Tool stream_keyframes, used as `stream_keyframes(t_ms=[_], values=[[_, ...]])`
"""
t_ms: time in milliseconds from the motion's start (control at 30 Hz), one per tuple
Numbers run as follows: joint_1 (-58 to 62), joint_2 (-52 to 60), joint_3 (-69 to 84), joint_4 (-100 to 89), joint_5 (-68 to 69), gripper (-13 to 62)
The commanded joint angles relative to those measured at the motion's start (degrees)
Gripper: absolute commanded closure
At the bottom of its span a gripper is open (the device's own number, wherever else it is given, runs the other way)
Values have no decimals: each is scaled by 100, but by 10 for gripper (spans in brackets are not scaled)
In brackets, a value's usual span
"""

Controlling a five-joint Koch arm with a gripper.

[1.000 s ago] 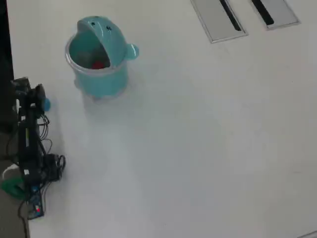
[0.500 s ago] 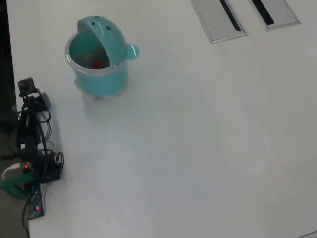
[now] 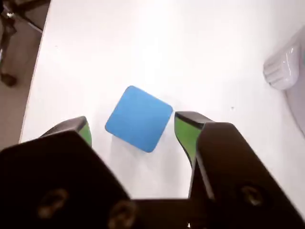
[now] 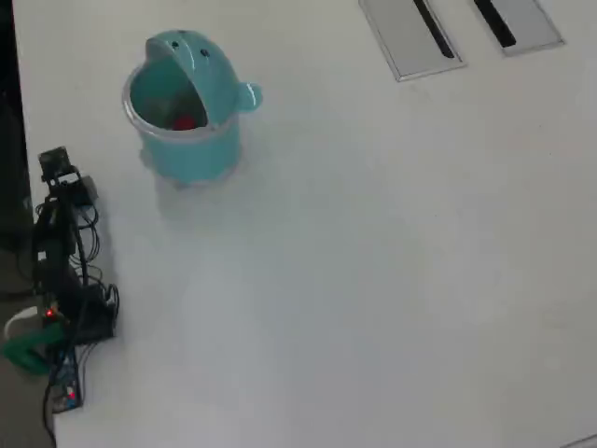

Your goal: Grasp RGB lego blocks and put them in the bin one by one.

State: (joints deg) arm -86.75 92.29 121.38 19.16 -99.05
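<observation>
Arm at left edge of surface point(image 4: 373, 261) has swung since a second ago; blue block, then visible beside it overhead, now hidden under arm. Gripper point(image 3: 132, 128) about half open, straddling blue block point(image 3: 138, 118), holding nothing; pads clear of block. Likely grasp next. Bin point(image 4: 184, 140) near far-left corner, red block point(image 4: 186, 121) inside. Yellow-green block unseen.

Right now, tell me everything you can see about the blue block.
The blue block shows only in the wrist view: a small, smooth, plastic-looking piece, its flat squarish top with rounded corners turned diamond-wise. It lies on the white table near its edge, between the open gripper jaws' green pads, apparently untouched. The overhead view hides it behind the arm.
</observation>
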Motion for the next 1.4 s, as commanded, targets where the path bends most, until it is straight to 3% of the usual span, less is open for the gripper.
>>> stream_keyframes(t_ms=[0,600,967,1367], values=[[0,-9,-475,-352,-97,182],[35,-844,-571,-826,-97,193],[0,-738,-527,-835,202,393],[141,439,-545,-105,211,394]])
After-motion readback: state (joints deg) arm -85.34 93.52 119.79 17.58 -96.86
